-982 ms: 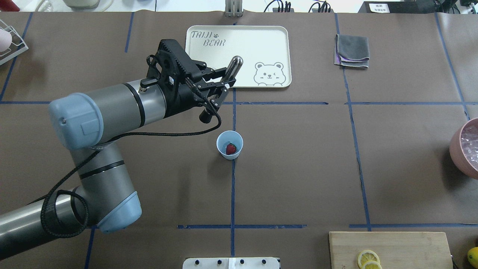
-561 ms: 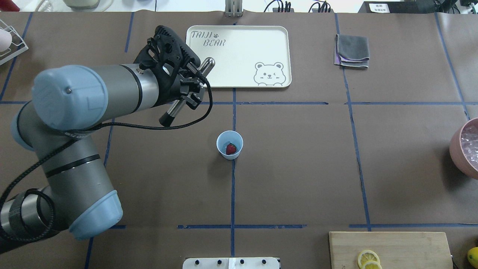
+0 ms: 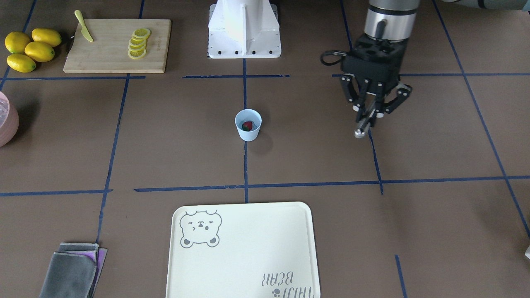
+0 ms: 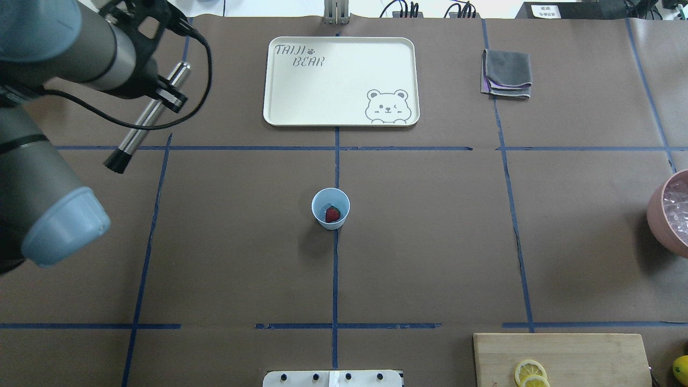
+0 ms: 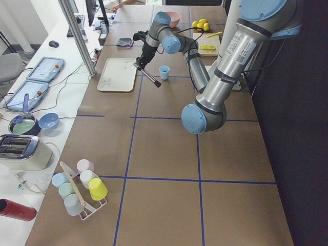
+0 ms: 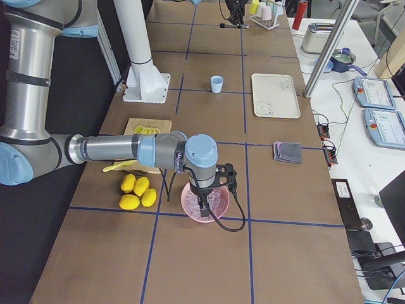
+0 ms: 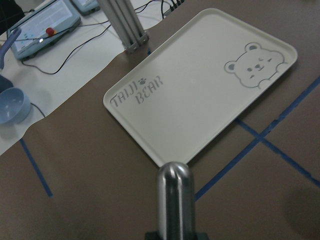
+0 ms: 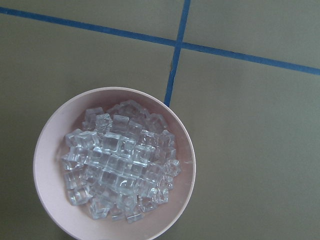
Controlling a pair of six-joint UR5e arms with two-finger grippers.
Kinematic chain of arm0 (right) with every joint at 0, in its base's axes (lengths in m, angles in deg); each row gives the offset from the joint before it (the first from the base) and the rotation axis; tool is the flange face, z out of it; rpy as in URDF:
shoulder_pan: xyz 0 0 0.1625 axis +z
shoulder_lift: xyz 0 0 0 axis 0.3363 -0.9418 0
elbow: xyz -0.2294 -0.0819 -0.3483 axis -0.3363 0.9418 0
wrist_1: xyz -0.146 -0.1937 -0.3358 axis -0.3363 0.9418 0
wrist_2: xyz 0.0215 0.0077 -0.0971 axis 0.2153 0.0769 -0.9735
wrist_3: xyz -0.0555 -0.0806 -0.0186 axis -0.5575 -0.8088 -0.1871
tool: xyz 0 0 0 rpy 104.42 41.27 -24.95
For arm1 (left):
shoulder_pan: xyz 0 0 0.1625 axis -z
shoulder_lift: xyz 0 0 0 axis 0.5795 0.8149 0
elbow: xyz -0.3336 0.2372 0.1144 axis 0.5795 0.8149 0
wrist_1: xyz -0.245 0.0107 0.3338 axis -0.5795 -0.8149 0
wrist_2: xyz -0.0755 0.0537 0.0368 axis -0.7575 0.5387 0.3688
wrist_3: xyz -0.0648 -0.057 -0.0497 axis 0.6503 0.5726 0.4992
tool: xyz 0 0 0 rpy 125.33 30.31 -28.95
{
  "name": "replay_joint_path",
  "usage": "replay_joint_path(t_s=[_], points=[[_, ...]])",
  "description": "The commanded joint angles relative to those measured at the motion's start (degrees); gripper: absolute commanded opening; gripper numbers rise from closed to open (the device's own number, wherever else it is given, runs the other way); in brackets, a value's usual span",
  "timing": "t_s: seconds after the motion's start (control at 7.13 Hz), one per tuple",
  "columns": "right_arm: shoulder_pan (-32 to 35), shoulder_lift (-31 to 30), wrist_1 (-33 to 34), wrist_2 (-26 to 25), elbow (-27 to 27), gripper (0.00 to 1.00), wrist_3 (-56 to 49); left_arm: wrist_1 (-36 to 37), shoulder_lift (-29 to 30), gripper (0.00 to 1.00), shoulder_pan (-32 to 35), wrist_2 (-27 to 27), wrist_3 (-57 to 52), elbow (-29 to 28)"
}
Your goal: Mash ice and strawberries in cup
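Observation:
The pale blue cup [image 4: 321,200] stands upright at the table's centre with one red strawberry [image 4: 332,214] inside; it also shows in the front view [image 3: 248,132]. The ice [image 8: 120,160] lies heaped in a pink bowl [image 8: 40,165] at the table's right edge [image 4: 658,209]. My left gripper [image 4: 167,98] is shut on a metal muddler [image 4: 141,123], held tilted above the table, far left of the cup. In the front view the left gripper [image 3: 369,112] points down. My right gripper [image 6: 204,204] hovers over the bowl, wide open.
A cream bear tray [image 4: 301,97] lies behind the cup, a folded grey cloth [image 4: 507,72] to its right. A cutting board [image 3: 107,54] carries lemon slices and a knife, with whole lemons [image 3: 29,47] beside it. A cup rack [image 5: 77,189] stands at the left end.
My left arm has swung left and back with the muddler, from the tray's front edge near the cup to the table's far left. The cup and strawberry have not moved.

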Motion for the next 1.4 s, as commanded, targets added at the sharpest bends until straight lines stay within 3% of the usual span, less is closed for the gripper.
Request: replay_joint_path(t_s=[0.0, 0.14, 0.56, 0.7, 0.84, 1.26], points=[[0.02, -0.06, 0.02, 0.00, -0.11, 0.99, 0.00, 2.68, -7.07, 0.00, 11.62, -10.43, 1.87, -0.86], [0.02, -0.06, -0.07, -0.09, -0.11, 0.99, 0.00, 2.68, -10.24, 0.00, 15.50, -15.01, 1.70, -2.52], [0.02, -0.15, -0.07, -0.09, -0.20, 0.99, -0.09, 1.72, -20.01, 0.00, 23.59, -18.38, -5.15, -6.12], [0.02, -0.15, 0.02, -0.09, -0.20, 0.99, -0.09, 0.41, -24.12, 0.00, 25.45, -22.31, -5.77, -8.49], [-0.07, -0.15, 0.02, -0.18, -0.29, 0.99, -0.09, -7.61, -28.08, 0.00, 25.47, -22.78, -4.99, -11.64], [-0.07, -0.24, -0.07, -0.18, -0.73, 0.99, 0.00, -20.82, -29.17, 0.01, 25.21, -22.87, -0.86, -22.18]])
